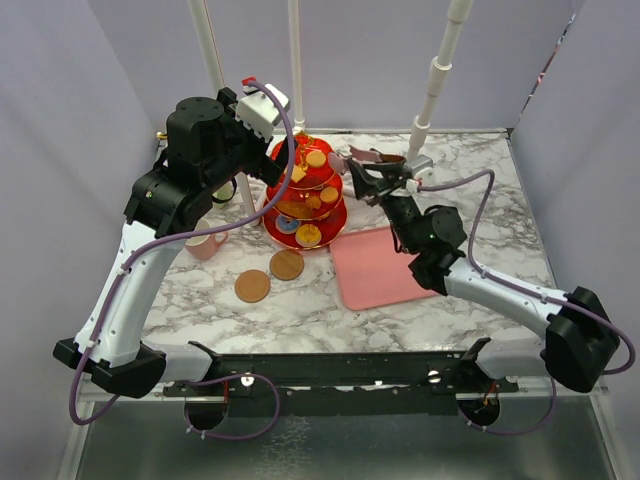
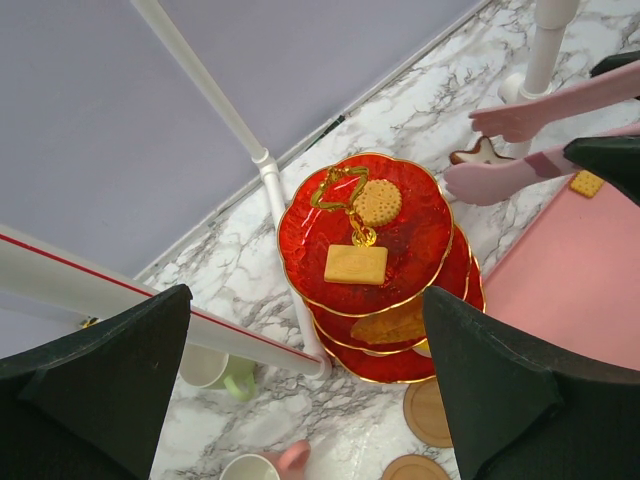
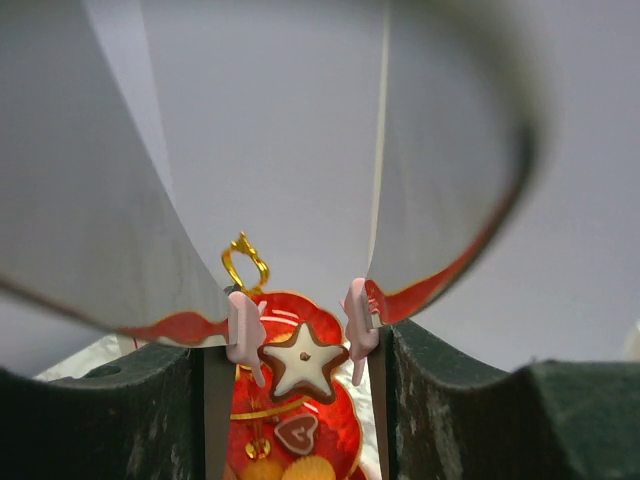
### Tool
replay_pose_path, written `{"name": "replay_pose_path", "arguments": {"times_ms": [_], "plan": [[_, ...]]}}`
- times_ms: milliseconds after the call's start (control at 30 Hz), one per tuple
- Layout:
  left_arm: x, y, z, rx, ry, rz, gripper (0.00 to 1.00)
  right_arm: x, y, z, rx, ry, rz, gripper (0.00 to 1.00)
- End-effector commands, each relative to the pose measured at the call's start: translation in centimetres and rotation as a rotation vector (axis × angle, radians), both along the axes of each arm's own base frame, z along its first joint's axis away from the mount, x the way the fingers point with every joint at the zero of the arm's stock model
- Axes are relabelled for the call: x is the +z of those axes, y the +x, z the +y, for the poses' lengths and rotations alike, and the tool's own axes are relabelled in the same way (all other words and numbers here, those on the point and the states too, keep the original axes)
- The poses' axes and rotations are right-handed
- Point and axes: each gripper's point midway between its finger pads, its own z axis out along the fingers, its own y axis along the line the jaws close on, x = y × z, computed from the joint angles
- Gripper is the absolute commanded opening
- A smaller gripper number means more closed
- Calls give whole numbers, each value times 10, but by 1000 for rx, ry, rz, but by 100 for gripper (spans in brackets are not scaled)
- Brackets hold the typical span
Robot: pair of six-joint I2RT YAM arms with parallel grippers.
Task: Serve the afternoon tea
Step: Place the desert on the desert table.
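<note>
Step in hand: loading the stand. The mugs come later, by my reading.

Right gripper [image 1: 383, 178] is clamped on pink tongs [image 1: 362, 155], and the tong tips pinch a star cookie [image 3: 303, 364] with white icing. In the right wrist view the cookie hangs just in front of the red three-tier stand [image 2: 300, 230], below its gold finial [image 3: 245, 262]. It is near the tiers but not set down, and I cannot tell which tier it sits over.

Left gripper [image 2: 305, 293] hovers above the stand with its fingers spread wide and nothing between them.

The top tier carries a round cookie [image 2: 378, 202] and a rectangular biscuit [image 2: 355, 264], with more pastries on the lower tiers. One square cracker [image 2: 586, 183] waits on the pink tray [image 1: 385, 270].

Pink mug [image 1: 205, 245] and pale green mug [image 2: 215, 368] stand left of the stand. Both coasters [image 1: 252, 286] [image 1: 287, 264] are bare.

Next move, as I judge it:
- Ease the tongs in over a free patch of tier, keeping clear of the finial.
- Lower, then relax the squeeze so the star drops flat.
- The stand looks light, so a nudge could shift it.
</note>
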Motion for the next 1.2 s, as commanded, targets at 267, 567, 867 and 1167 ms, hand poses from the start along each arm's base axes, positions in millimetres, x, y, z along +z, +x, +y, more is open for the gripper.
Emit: {"name": "replay_pose_path", "arguments": {"times_ms": [267, 567, 867, 1167], "plan": [[10, -9, 4, -7, -14, -27, 99, 5, 25, 70, 153, -112, -24, 43], [12, -8, 5, -2, -17, -33, 99, -4, 35, 80, 154, -126, -5, 59], [14, -9, 6, 1, -20, -39, 99, 0, 33, 73, 138, -109, -14, 64], [17, -10, 6, 0, -23, -43, 99, 21, 17, 38, 60, -58, -43, 63]]}}
